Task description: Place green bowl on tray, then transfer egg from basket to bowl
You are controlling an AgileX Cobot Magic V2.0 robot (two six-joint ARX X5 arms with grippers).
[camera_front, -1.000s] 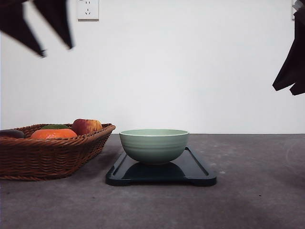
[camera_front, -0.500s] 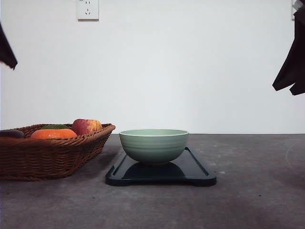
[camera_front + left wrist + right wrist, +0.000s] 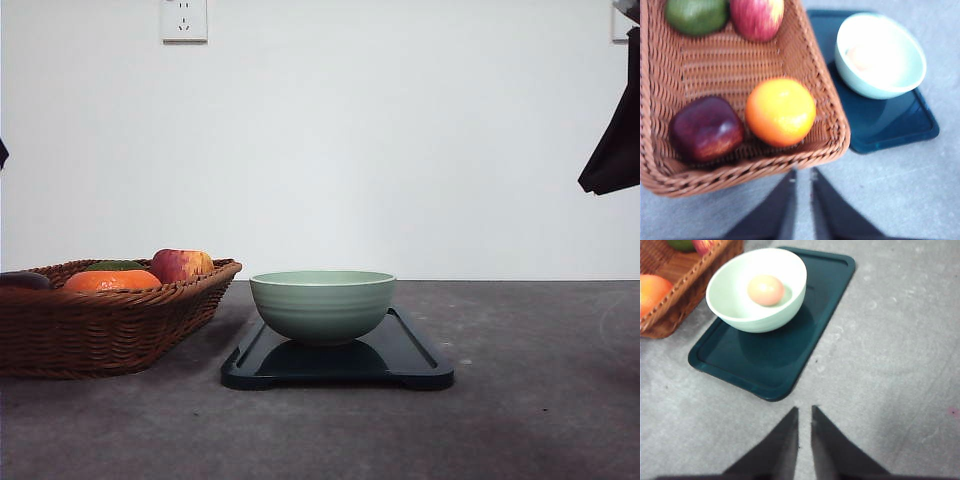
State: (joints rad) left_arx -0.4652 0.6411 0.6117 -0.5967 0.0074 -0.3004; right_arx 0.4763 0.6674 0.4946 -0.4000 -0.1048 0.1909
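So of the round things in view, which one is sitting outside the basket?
The egg: it lies inside the green bowl on the tray. The orange, both apples and the green fruit are all in the basket.

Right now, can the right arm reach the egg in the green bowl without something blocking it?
Probably yes: the egg lies uncovered in the green bowl, and bare tray and table separate it from the right gripper.

Each end effector (image 3: pixel 804 435) has two matte black fingers (flat, tapering to narrow tips).
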